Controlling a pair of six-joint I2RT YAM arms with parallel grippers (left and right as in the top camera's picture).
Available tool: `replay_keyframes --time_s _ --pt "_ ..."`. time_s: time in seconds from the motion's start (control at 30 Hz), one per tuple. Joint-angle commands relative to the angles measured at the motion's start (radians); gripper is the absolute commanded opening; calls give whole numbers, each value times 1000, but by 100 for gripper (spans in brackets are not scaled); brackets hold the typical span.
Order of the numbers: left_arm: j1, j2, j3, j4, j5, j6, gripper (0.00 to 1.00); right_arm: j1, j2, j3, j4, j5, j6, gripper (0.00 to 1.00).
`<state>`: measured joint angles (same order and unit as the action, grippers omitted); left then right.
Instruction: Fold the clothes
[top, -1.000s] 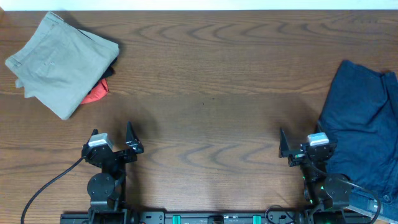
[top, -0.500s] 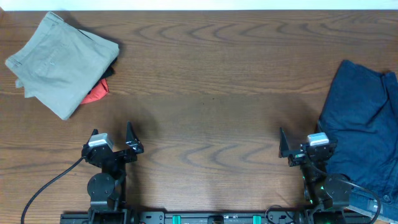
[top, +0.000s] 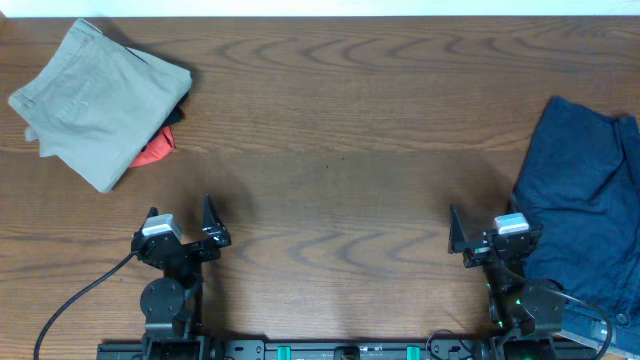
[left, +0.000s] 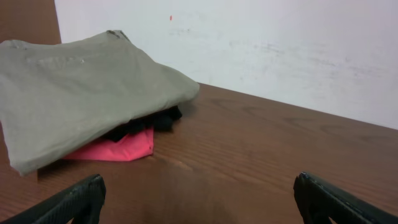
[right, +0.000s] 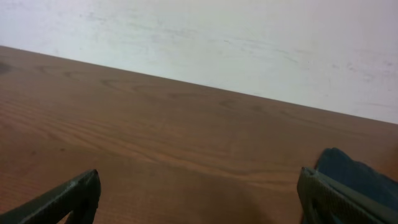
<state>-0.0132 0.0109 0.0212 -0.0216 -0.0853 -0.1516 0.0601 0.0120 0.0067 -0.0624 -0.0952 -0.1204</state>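
Sitting at near table (top: 330, 120) edge, L gripper (top: 180, 208) & R gripper (top: 483, 212) both spread wide, holding nothing; khaki shorts (top: 95, 100) far-left, navy clothes (top: 585, 190) beside R.

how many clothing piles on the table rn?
2. Folded khaki-beige fabric stack, red cloth peeking from under it, far left corner; crumpled dark navy-blue fabric heap, right edge. Either may hide more garments.

Folded pile (top: 95, 100) far left; crumpled garment (top: 590, 200) beside right end effector (top: 488, 238).
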Motion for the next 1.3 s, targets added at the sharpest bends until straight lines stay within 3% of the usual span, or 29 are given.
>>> replay_keyframes --time_s 0.0,0.8,1.0,1.27 --pt "5 -5 -17 -42 -12 20 98 -20 -3 -1 -3 -7 11 99" --pt "5 -5 -17 -42 -12 20 98 -20 -3 -1 -3 -13 15 99" --pt "5 -5 -17 -39 52 -10 98 -20 -2 5 42 -19 161 99" --pt "5 56 81 -80 105 -10 98 -20 77 132 -135 -14 176 99"
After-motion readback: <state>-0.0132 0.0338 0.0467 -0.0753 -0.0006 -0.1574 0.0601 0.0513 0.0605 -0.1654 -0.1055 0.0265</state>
